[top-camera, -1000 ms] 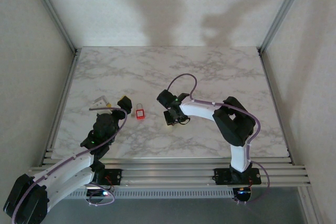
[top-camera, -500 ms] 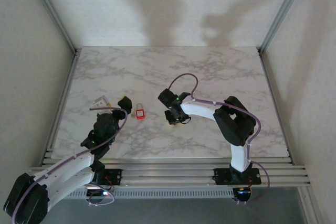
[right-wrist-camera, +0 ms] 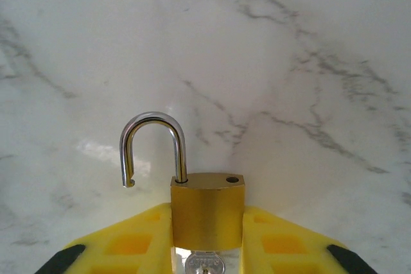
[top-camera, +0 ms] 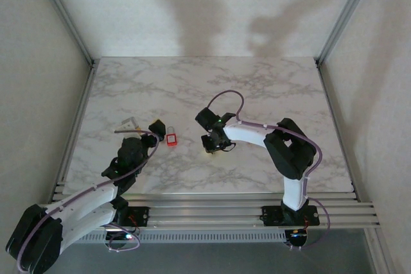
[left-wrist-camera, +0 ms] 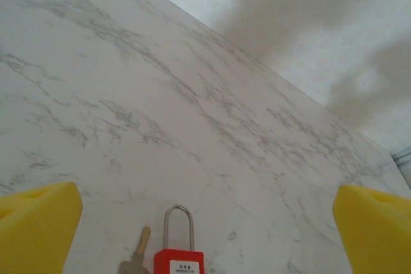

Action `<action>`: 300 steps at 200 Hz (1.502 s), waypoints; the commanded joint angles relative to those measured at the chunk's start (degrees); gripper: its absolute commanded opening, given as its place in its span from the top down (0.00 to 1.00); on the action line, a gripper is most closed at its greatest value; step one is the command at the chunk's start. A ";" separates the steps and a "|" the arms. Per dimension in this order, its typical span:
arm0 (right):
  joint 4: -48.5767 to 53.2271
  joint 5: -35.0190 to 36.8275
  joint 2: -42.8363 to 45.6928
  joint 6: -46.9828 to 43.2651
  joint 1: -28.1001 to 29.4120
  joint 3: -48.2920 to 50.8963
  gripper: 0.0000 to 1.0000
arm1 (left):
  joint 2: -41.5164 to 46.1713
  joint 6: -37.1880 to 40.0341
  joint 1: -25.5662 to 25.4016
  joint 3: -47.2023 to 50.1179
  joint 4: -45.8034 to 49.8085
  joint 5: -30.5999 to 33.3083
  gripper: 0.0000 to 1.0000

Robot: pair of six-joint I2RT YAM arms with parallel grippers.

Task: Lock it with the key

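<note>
The brass padlock (right-wrist-camera: pixel 207 200), shackle open toward 12 o'clock and a key (right-wrist-camera: pixel 204 263) in its base, sits mid-table (top-camera: pixel 257 81), clenched by the right claw (right-wrist-camera: pixel 207 217). At its 9 o'clock lie a red padlock (left-wrist-camera: pixel 179 262) and a loose key (left-wrist-camera: pixel 136 256), before the released left claw (left-wrist-camera: pixel 205 222).

— How is it lit?
— Brightly, from above; broad shadows are thrown on the back wall (top-camera: pixel 212 4).
— Sharpness?
— Glare is seen on the table (right-wrist-camera: pixel 103 149) beside the padlock (right-wrist-camera: pixel 207 213); the near yellow pads (left-wrist-camera: pixel 35 222) are blurred.
</note>
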State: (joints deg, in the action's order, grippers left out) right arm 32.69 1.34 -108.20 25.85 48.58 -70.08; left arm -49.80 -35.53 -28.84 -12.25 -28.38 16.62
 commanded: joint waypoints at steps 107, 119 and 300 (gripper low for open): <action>-5.91 -9.99 8.23 -3.41 -1.91 5.13 0.77 | -10.44 -12.21 -0.86 -2.60 -5.48 -21.69 0.05; -6.85 -10.52 9.24 -3.55 -2.08 5.75 0.77 | -10.91 -14.13 -1.18 -2.05 -7.01 -22.93 0.05; -10.79 -14.13 14.51 -4.40 -2.16 9.70 0.77 | -28.49 -24.85 -8.04 -7.20 -18.27 -31.29 0.35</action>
State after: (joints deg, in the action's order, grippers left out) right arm 22.85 -11.31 -95.02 22.24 46.85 -61.36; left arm -76.44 -59.77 -36.05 -17.12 -44.10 -13.37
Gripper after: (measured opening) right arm 0.227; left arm 0.667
